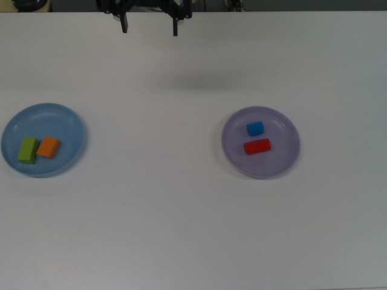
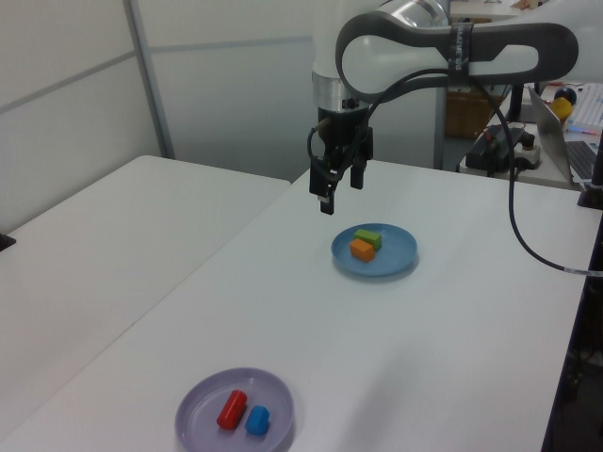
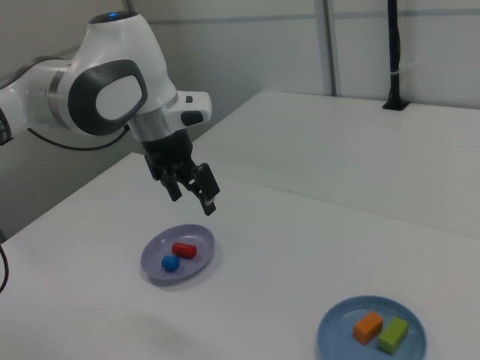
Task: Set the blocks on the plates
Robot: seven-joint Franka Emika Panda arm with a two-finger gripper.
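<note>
A light blue plate [image 1: 68, 156] [image 2: 396, 247] [image 3: 345, 345] at the top view's left holds a green block [image 1: 27, 150] [image 2: 369, 237] [image 3: 394, 334] and an orange block [image 1: 49, 147] [image 2: 362, 250] [image 3: 368, 327] side by side. A lilac plate [image 1: 284, 160] [image 2: 203, 400] [image 3: 201, 259] right of centre in the top view holds a blue block [image 1: 255, 128] [image 2: 257, 420] [image 3: 171, 263] and a red block [image 1: 257, 146] [image 2: 232, 409] [image 3: 184, 249]. My gripper [image 1: 150, 28] [image 2: 338, 193] [image 3: 193, 202] hangs open and empty high above the table, at the top view's upper edge between the two plates.
The white table [image 1: 169, 217] has a seam to a second table on the left view's left. A laptop and cables [image 2: 575, 141] lie at the left view's right edge. A black post [image 3: 394, 52] stands at the far table edge in the right view.
</note>
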